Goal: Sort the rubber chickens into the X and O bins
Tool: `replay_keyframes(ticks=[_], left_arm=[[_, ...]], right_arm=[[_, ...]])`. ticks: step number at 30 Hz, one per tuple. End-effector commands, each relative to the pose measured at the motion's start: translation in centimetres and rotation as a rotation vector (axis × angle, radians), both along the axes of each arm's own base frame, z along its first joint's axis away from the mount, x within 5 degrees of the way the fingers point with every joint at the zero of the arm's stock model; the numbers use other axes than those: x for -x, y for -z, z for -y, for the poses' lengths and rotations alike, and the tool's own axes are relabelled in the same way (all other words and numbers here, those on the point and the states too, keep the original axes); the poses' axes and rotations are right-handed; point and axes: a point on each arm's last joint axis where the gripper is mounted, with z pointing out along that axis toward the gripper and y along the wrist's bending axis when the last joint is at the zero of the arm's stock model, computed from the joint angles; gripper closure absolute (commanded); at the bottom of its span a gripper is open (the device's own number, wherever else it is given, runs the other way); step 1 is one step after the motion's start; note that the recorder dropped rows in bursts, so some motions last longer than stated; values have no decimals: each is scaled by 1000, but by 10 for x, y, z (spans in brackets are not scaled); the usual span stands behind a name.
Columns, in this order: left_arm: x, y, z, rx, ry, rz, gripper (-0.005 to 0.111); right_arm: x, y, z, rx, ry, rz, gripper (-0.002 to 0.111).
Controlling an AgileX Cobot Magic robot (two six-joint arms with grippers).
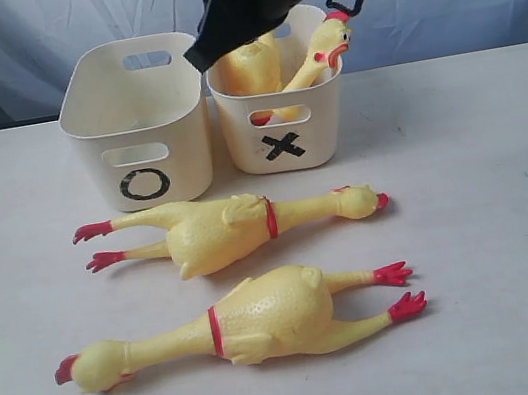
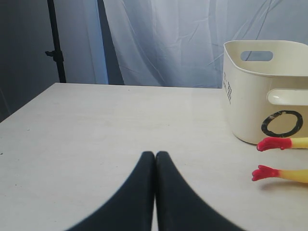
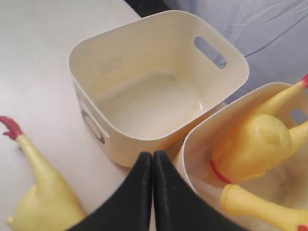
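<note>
Two cream bins stand side by side at the back: the O bin [image 1: 136, 128] is empty and the X bin [image 1: 280, 114] holds one rubber chicken [image 1: 325, 45], its head poking over the rim. Two more chickens lie on the table in front, one nearer the bins [image 1: 229, 229] and one nearer the front edge [image 1: 254, 321]. My right gripper [image 1: 198, 63] hovers shut above the gap between the bins, holding nothing; its wrist view shows the gripper [image 3: 152, 155] over the O bin [image 3: 120, 57] and the binned chicken [image 3: 260, 144]. My left gripper [image 2: 155, 155] is shut and empty, low over the table left of the O bin [image 2: 250, 96].
A pale curtain hangs behind the table. A dark stand pole [image 2: 55, 43] rises beyond the table's far left corner. Red feet [image 2: 272, 144] of the chicken nearer the bins lie just in front of the O bin.
</note>
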Motion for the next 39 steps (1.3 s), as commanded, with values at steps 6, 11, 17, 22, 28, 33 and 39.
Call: replay_keyframes(ticks=[6, 11, 17, 22, 28, 33, 39], left_arm=[[0, 1, 0, -2, 6, 0, 107], [0, 1, 0, -2, 6, 0, 107], [0, 1, 0, -2, 6, 0, 107], [0, 1, 0, -2, 6, 0, 107], [-1, -4, 1, -67, 16, 56, 107], [-1, -8, 2, -64, 27, 96, 107], [-1, -15, 4, -68, 48, 177, 107]], right_arm=[[19, -12, 11, 73, -54, -70, 107], [26, -9, 15, 132, -83, -128, 107], [29, -9, 20, 195, -97, -137, 107], [32, -13, 21, 192, -99, -135, 107], [40, -17, 22, 165, -107, -166, 107], [47, -14, 26, 158, -107, -188, 107], [56, 0, 31, 173, -96, -233, 107]])
